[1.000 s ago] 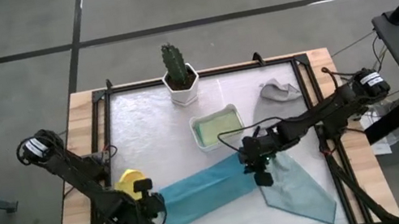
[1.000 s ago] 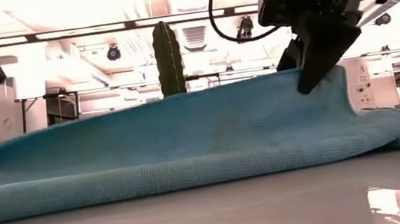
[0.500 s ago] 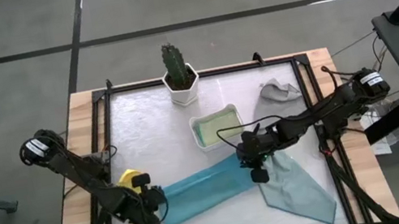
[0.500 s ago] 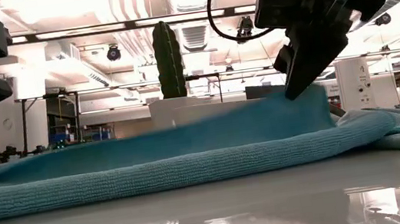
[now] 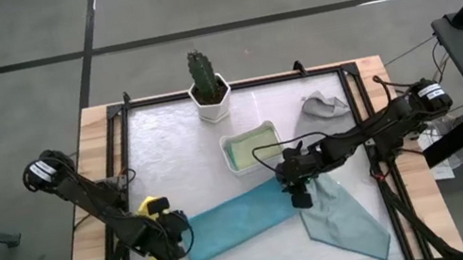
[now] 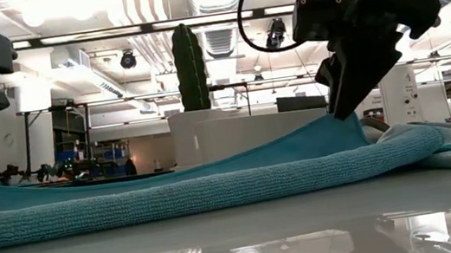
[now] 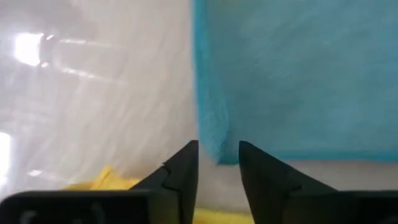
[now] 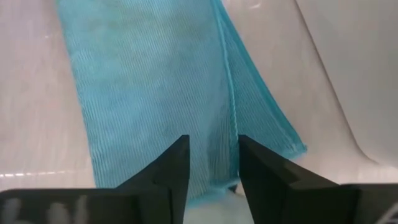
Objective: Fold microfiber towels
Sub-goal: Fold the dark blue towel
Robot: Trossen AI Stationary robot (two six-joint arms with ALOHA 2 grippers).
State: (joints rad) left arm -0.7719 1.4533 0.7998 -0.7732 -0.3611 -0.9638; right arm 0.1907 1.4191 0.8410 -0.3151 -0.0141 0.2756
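I am releasing the folded blue towel [image 5: 234,223], lying along the table's near edge. Left gripper [image 7: 219,169] and right gripper [image 8: 213,168] are standing parted at its ends, apparently holding nothing. Next: lifting clear, then refolding.

- Left arm: reaches from the table's left edge toward the near-left area. Left gripper [image 5: 177,236] low, fingers [image 7: 180,174] parted.
- Right arm: extends from the right edge toward centre. Right gripper [image 5: 300,196] low, fingers [image 8: 174,167] parted.
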